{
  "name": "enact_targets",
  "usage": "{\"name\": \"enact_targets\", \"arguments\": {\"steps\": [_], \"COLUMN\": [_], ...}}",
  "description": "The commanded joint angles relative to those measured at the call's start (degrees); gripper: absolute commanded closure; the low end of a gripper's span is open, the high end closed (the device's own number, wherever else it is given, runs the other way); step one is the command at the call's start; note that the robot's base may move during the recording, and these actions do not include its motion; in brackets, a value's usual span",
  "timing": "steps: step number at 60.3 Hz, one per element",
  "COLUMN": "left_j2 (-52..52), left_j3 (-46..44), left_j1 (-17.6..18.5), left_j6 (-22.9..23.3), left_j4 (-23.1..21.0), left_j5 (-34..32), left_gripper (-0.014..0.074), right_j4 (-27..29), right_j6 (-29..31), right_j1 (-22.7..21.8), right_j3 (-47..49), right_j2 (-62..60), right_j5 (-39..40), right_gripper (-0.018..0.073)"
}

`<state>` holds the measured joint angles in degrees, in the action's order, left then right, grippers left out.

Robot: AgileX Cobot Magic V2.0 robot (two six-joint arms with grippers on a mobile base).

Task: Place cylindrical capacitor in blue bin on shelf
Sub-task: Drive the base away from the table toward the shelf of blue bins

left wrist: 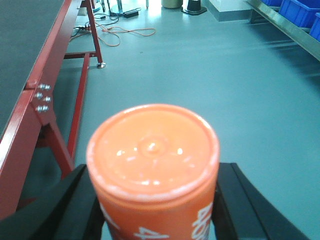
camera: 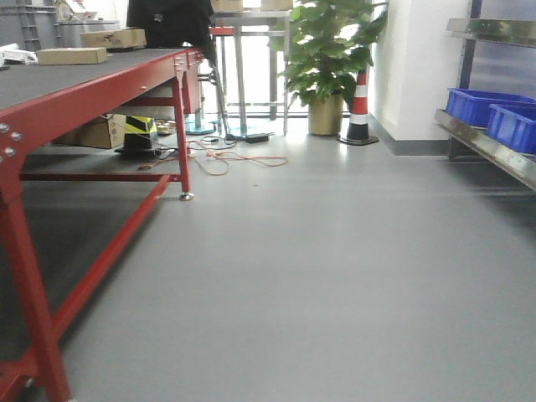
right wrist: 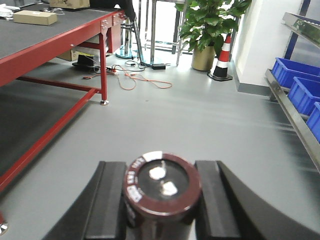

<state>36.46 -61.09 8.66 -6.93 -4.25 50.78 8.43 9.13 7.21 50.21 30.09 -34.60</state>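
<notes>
1. The right claw (right wrist: 162,200) is gripping the dark maroon capacitor (right wrist: 162,182) between its two black fingers, closed against its sides. Two pale terminals are facing the camera, and the white print around its rim is too blurred to read.
2. The left claw (left wrist: 157,200) is clamping an orange cylinder (left wrist: 152,150). White characters are showing on its side, a "4" among them, with the rest cut off by the frame's lower edge.
3. The shelf (right wrist: 292,112) is standing at the right, well apart from the capacitor. It is carrying blue bins (right wrist: 287,70), which are partly cropped.
4. The red-framed desk (camera: 84,84) is lying to the left, with cardboard boxes (camera: 71,55) sitting near its far edge.
</notes>
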Motion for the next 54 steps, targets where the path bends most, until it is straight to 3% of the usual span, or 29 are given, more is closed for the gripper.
{"name": "enact_targets", "arguments": {"steps": [1, 54], "left_j2": [-0.1, -0.1], "left_j3": [-0.2, -0.2], "left_j1": [0.4, 0.4], "left_j6": [0.1, 0.1], "left_j4": [-0.3, -0.3], "left_j5": [-1.2, -1.2], "left_gripper": [0.0707, 0.0707], "right_j4": [-0.4, -0.4], "right_j6": [0.2, 0.2], "right_j1": [0.2, 0.2], "right_j3": [0.4, 0.4], "right_j2": [-0.1, -0.1], "right_j5": [1.6, 1.6], "right_gripper": [0.0721, 0.0721]}}
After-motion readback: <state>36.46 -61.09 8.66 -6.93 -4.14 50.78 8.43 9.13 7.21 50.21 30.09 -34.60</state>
